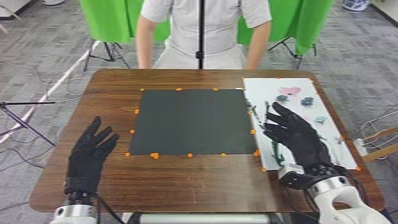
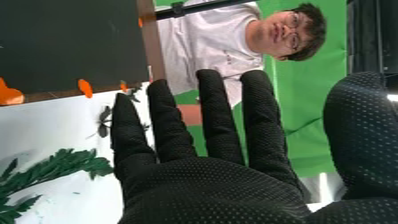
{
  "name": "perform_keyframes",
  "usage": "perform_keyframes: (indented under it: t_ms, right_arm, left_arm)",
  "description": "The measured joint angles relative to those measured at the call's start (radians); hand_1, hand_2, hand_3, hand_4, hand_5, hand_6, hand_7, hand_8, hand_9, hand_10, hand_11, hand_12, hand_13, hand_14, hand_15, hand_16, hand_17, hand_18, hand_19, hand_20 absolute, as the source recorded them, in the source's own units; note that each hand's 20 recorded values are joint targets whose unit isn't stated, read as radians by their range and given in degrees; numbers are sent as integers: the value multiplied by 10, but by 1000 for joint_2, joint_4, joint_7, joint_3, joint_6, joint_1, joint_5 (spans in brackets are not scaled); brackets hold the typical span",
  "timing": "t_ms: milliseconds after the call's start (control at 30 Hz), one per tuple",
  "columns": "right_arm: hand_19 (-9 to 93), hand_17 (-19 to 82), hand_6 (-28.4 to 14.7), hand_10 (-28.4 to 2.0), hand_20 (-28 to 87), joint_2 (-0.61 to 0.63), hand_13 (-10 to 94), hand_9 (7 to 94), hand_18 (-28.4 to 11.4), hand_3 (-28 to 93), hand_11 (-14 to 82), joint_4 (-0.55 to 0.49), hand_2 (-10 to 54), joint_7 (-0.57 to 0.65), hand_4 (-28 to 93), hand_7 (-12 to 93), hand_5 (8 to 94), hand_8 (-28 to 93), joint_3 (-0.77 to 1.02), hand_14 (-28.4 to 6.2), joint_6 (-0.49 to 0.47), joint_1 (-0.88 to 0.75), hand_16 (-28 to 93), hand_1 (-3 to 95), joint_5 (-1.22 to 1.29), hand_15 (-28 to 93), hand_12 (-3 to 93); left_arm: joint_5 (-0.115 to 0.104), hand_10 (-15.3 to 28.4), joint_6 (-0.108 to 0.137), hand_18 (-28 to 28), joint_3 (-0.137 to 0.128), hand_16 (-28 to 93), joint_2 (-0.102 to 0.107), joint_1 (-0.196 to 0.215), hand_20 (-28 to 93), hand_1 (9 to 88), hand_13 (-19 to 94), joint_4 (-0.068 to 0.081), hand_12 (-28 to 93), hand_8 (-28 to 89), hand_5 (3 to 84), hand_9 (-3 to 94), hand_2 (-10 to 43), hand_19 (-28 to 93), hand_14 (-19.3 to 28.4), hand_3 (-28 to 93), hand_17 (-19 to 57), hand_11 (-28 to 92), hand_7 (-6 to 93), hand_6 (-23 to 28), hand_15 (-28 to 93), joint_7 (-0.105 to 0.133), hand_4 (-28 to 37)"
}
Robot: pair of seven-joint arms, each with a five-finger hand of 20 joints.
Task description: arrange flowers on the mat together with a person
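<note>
While my right hand (image 1: 289,134) is held over the white rectangular sheet (image 1: 264,86), its fingers are straight and slightly spread, loose and unclenched. To the sheet's left, the dark grey rectangular mat (image 1: 191,120) lies on the brown wooden surface (image 1: 195,185), with small orange markers (image 1: 155,155) around its edges.

The flowers are on the sheet, beside the mat: a pink flower (image 1: 290,91) near the far end, a dark blue-grey flower (image 1: 307,101) close by it, and a pale blue-grey bloom (image 1: 321,120) nearer me, to the right of my fingers. In my wrist view I also see a leafy green sprig (image 2: 62,172) and a small dark-leaved stem (image 2: 104,122) lying on the white near my fingers.

My left hand (image 1: 89,150) is to the left of the mat, apart from it, its fingers relaxed and nearly straight; whether it touches the surface I cannot tell.
</note>
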Motion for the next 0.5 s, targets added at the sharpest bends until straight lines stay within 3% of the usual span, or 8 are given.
perform_keyframes:
  t_ms: [500]
  right_arm:
    - [250,50,54,-100,176,5,292,408,-219,681,47,0,84,0,-264,108,385,-105,-3,-183,8,2,283,218,0,58,167]
  left_arm:
    - [1,147,0,254,0,-33,-1,0,37,215,234,0,108,-95,302,306,52,484,197,770,-98,137,107,20,283,-3,-283]
